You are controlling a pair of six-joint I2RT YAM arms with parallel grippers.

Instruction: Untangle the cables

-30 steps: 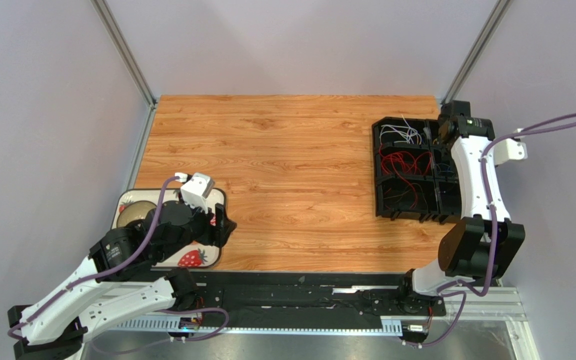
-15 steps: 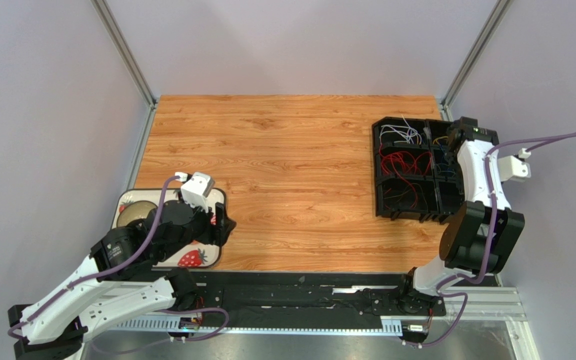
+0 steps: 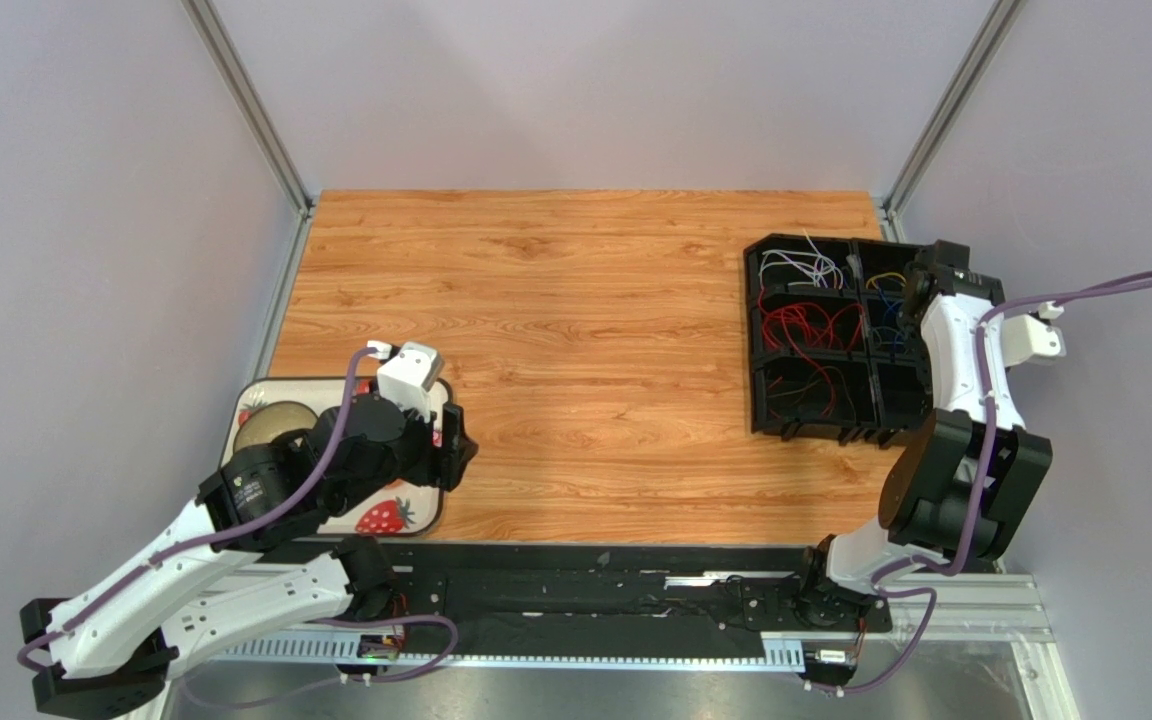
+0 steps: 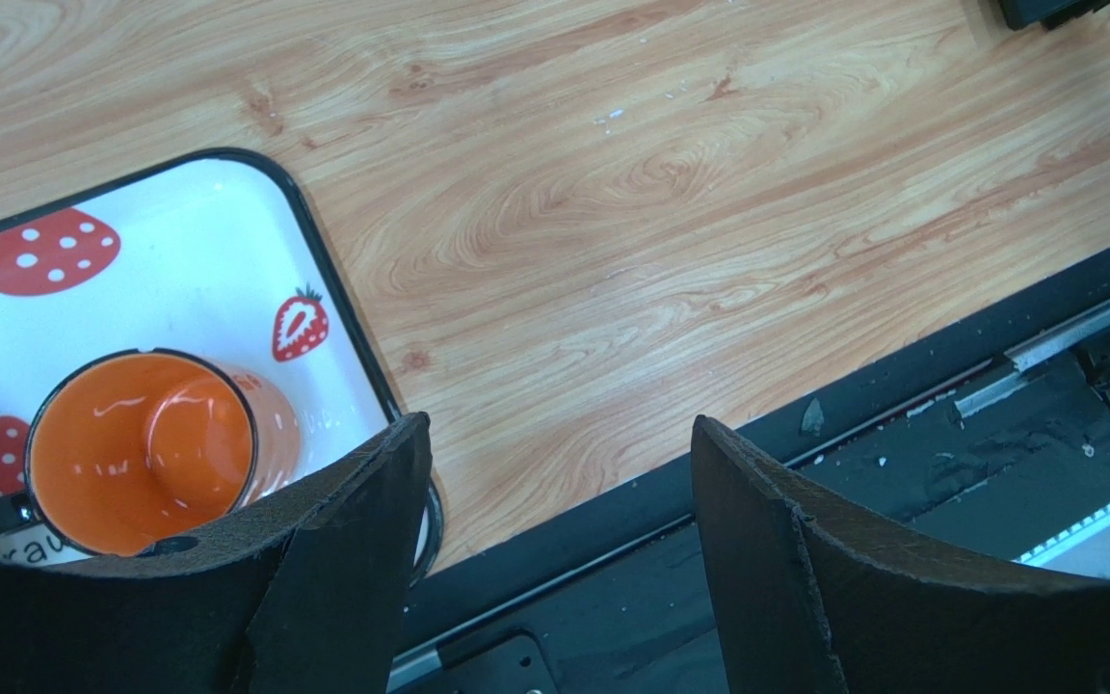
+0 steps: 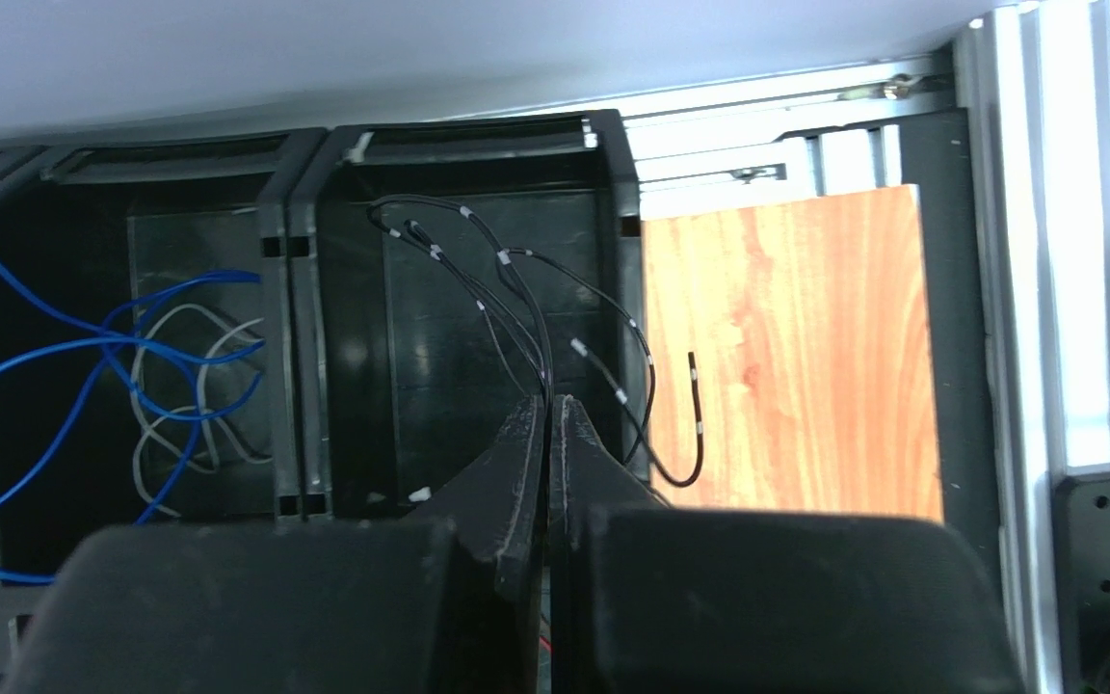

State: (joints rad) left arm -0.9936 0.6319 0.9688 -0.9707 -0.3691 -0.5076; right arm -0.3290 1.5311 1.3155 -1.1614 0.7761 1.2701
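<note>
Right gripper (image 5: 549, 417) is pinched shut on dark cables (image 5: 525, 326), which are fanned out just ahead of it inside a black bin compartment (image 5: 460, 138). Left gripper (image 4: 558, 434) is held open; an orange mug (image 4: 141, 451) is seen left of it.

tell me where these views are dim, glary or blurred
Right wrist: the black plastic divided bin is dim, so the thin black wires barely stand out; left wrist: glare streaks inside the glossy orange mug; top external: even, soft light.
</note>
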